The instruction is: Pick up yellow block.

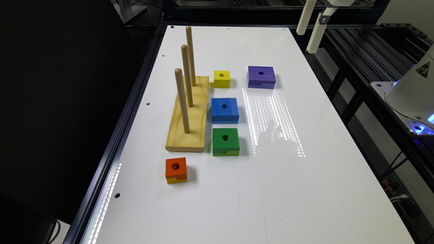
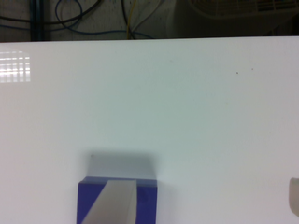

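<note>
grabbing the purple block (image 2: 117, 203) under the wide-spread gripper (image 2: 205, 200) is the risk; yellow block (image 1: 221, 78) sits beside it.

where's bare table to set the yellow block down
Bare: the wide stretch of table nearer the camera than the orange block and green block, and the strip right of the purple block. Crowded: around the peg board, yellow block and blue block.

The yellow block (image 1: 221, 78) stands open from above; the peg board (image 1: 188, 115) with its tall pegs crowds it on the exterior view's left; the blue block (image 1: 224, 109) sits near; the purple block (image 1: 261, 77) stands apart; the table (image 1: 288, 189) beyond lies bare.
</note>
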`<state>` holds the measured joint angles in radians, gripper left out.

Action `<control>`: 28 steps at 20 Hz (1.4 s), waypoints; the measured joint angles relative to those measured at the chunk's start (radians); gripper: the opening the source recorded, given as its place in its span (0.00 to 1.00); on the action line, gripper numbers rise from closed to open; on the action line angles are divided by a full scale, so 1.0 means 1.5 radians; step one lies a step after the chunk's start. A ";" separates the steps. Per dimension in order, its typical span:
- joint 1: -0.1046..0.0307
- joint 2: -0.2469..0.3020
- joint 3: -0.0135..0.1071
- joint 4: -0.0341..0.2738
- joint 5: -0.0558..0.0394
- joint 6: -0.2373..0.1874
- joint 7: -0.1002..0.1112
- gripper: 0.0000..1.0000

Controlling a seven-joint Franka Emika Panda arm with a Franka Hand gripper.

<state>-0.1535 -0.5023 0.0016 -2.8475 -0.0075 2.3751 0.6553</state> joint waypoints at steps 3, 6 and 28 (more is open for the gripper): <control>-0.010 0.012 0.000 0.013 0.0000 0.008 -0.009 1.00; -0.019 0.044 0.000 0.034 0.0000 0.022 -0.019 1.00; -0.060 0.169 -0.001 0.138 -0.0023 0.041 -0.058 1.00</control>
<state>-0.2441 -0.2482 -0.0003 -2.6398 -0.0111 2.4361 0.5679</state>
